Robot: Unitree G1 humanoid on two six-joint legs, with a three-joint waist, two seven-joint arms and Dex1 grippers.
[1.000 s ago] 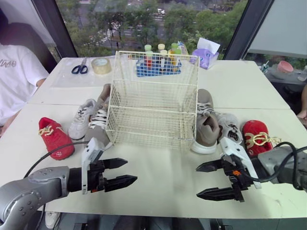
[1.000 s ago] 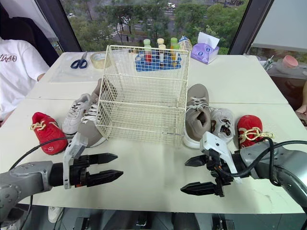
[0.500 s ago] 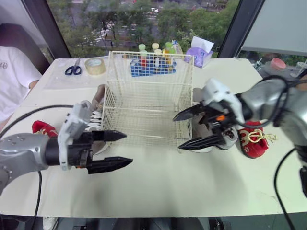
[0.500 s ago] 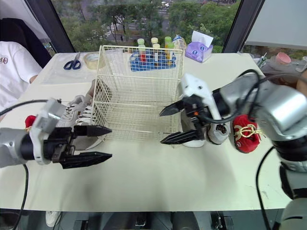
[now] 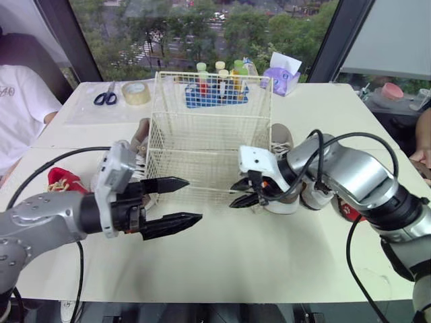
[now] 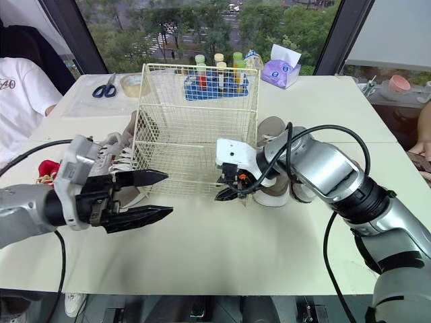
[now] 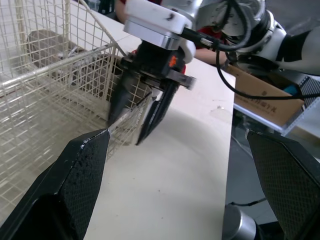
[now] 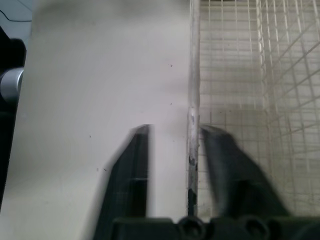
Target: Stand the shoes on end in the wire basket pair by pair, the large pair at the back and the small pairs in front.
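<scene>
On your table (image 5: 283, 269), the wire basket (image 5: 209, 134) stands toward 12 o'clock. The shoes lie on the table outside it: one large taupe shoe (image 5: 281, 138) at the basket's 3 o'clock, another taupe shoe (image 5: 142, 129) at its 9, and a red shoe (image 5: 59, 180) further out at 9. Your left gripper (image 5: 192, 199) hovers at the basket's 7 o'clock, fingers spread wide, holding nothing. Your right gripper (image 5: 233, 194) sits at its 5 o'clock corner, fingers parted astride a front-edge wire; they seem not to touch it.

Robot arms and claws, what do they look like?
The left arm and right arm are rounded silver-grey with black cables. The left claw and right claw have two pointed black fingers on white blocks; the right's has an orange mark.
</scene>
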